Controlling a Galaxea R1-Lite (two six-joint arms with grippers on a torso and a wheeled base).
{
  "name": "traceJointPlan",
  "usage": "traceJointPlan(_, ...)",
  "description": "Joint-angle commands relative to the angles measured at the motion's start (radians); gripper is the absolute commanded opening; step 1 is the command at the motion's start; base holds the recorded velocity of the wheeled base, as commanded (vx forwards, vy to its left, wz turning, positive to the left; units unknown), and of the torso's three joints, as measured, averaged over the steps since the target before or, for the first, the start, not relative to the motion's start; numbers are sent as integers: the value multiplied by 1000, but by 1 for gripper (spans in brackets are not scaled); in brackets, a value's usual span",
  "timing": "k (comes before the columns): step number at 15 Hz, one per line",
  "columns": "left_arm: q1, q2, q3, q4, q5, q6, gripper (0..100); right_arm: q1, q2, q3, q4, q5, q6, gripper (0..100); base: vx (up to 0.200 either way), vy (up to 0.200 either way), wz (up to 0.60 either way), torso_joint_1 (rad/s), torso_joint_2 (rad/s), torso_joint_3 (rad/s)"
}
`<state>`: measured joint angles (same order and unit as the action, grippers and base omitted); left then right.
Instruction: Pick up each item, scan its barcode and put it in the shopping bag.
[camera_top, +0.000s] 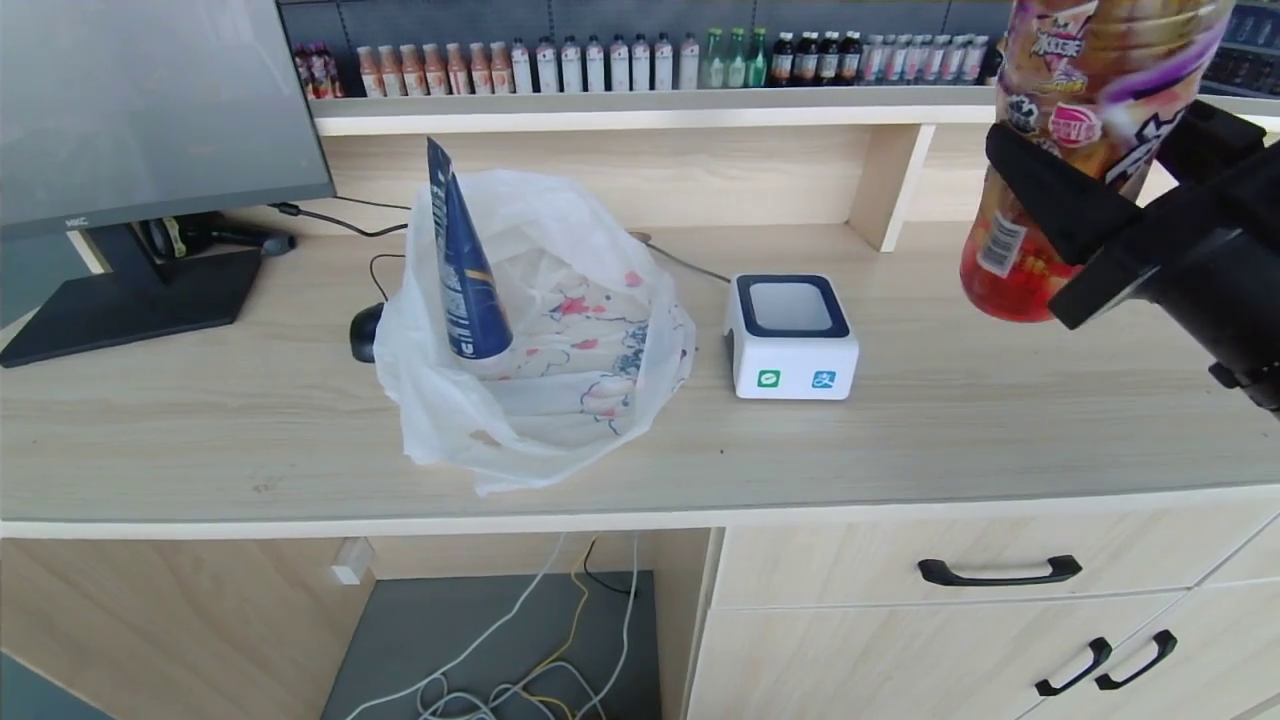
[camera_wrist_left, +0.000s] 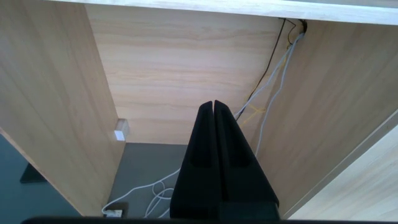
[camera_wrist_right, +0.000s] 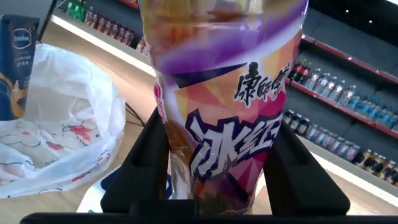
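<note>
Clamping one bottle (camera_top: 1090, 70), the right fingers (camera_top: 1050, 195); one tube (camera_top: 462, 265) in bag (camera_top: 590, 350).

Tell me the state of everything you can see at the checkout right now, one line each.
bottle, held off the counter in the right gripper
right gripper, shut on the bottle
left gripper, shut, holding nothing
shopping bag, open, on the counter
blue tube, standing tilted inside the shopping bag
scanner, on the counter, nothing on its window
drawers, shut
</note>
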<state>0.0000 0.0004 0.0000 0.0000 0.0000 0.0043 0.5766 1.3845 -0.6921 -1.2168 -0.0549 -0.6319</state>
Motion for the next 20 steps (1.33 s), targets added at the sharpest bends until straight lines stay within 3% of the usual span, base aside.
traceJointPlan(1,0,0,0,0,0,0,0,34,93,-66,-17,64,-106,0,0,0,0,0,0,0)
traceJointPlan(7,0,0,0,0,0,0,0,19,314,-224,-56,480,-307,0,0,0,0,0,0,0)
traceJointPlan(13,0,0,0,0,0,0,0,-20,400,-271,-36,601,-500,0,0,0,0,0,0,0)
traceJointPlan(20,0,0,0,0,0,0,0,-101,443,-273,-36,661,-581,0,0,0,0,0,0,0)
